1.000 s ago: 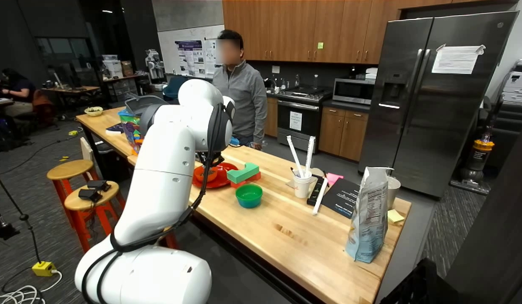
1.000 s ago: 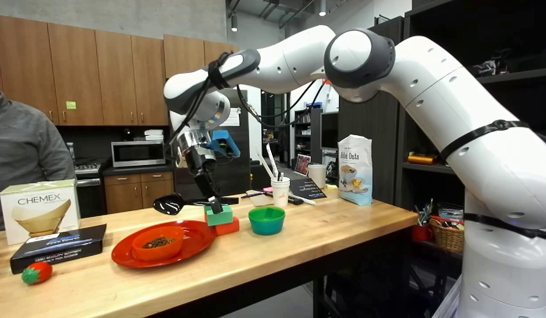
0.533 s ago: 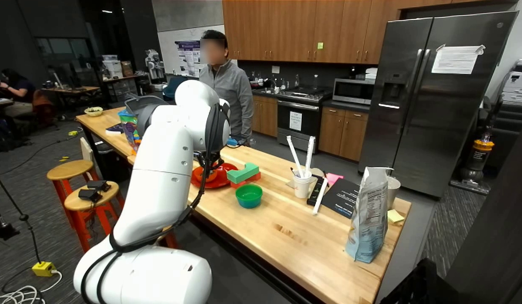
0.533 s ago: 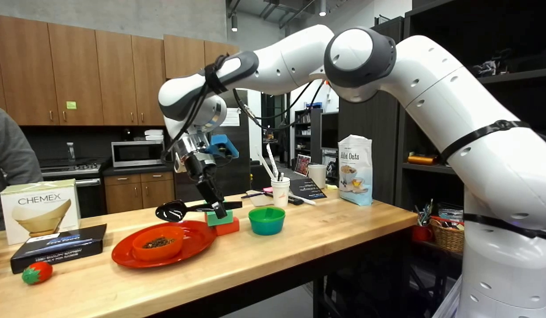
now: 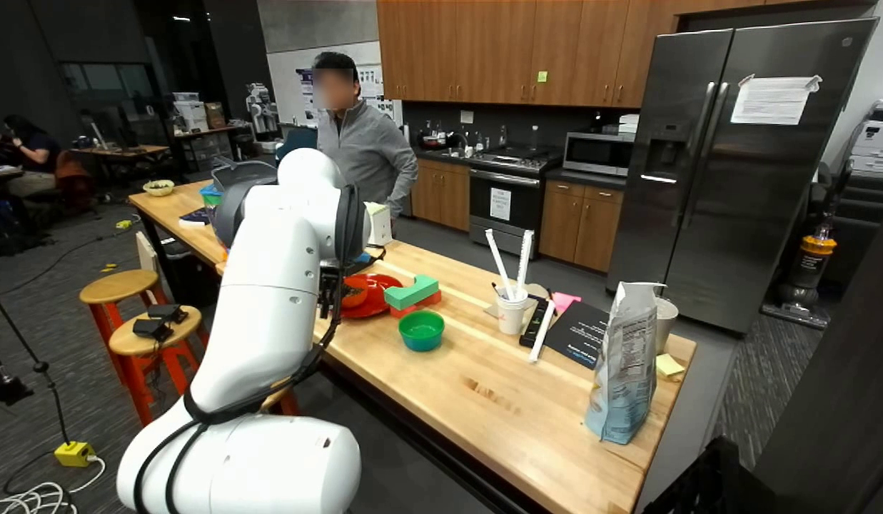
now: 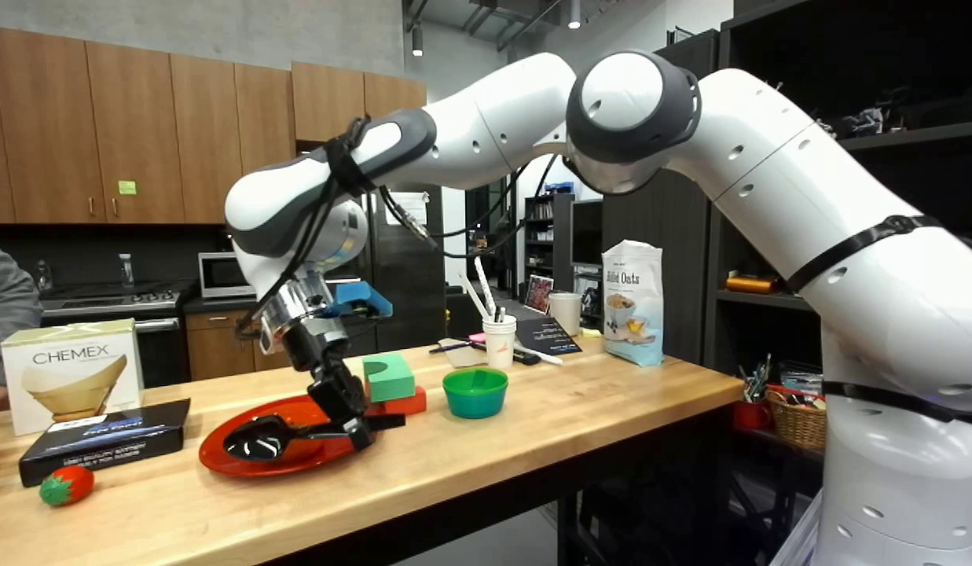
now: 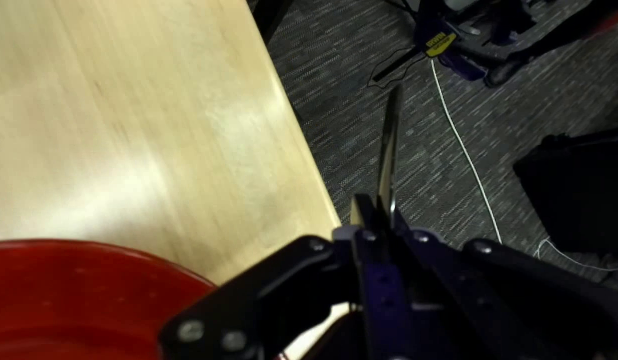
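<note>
My gripper is shut on the handle of a black spoon with a broad bowl. In the wrist view the jaws pinch the spoon's thin dark shaft. The spoon is held sideways above a red plate, near the table's edge. The plate's rim also shows in the wrist view. An orange bowl with dark bits in it sits on the plate. The spoon and gripper block most of this bowl in an exterior view. The gripper is partly hidden behind the arm in an exterior view.
A green block lies on a red block beside the plate. A green bowl, paper cup and oats bag stand further along. A Chemex box, black box and toy strawberry are left. A person stands behind.
My gripper has moved down and toward the near table edge, carrying the spoon from behind the plate to over its front. The person has moved sideways. The blocks and green bowl are unmoved.
</note>
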### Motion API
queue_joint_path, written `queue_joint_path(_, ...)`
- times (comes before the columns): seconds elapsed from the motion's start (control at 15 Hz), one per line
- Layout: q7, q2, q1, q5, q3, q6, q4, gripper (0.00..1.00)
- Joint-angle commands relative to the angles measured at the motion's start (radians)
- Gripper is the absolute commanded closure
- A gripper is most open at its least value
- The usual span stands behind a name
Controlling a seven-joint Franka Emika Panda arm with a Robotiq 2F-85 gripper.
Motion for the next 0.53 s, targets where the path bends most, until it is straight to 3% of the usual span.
queue_joint_path(0.0, 0.081, 0.057, 0.066, -0.024, 0.019, 0.035, 0.034, 0.99)
queue_joint_path(0.13, 0.136, 0.089, 0.113, -0.026, 0.024, 0.053, 0.051, 0.99)
queue_joint_path(0.2, 0.053, 0.007, 0.034, -0.054, -0.009, -0.049, 0.049, 0.99)
queue_joint_path(0.47, 0.055, -0.017, 0.026, -0.138, -0.039, -0.169, 0.138, 0.99)
